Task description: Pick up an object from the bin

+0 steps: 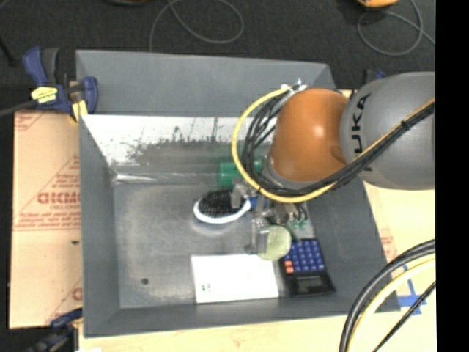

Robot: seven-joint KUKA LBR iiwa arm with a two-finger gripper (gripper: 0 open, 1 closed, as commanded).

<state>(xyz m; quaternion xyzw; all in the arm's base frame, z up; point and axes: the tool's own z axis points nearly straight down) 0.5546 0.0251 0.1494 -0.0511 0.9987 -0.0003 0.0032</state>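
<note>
The gripper (265,229) hangs low in the right half of the bin (99,218), over a pale green rounded lump (276,245) just beside a blue-keyed black calculator (306,264). Clenched or released, I cannot tell. Nothing looks lifted, so the pick seems undone. Farther off lie a hairbrush (218,207), a white card (234,278) and a green object (228,171).

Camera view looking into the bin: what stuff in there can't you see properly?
- Green thing at the back: the arm's orange cover hides its right side, so its kind is unclear.
- Calculator with blue keys: its far end lies under the gripper.
- Pale green round thing by the gripper: too small to name.
- White card: its dark marks are too small to read.
</note>
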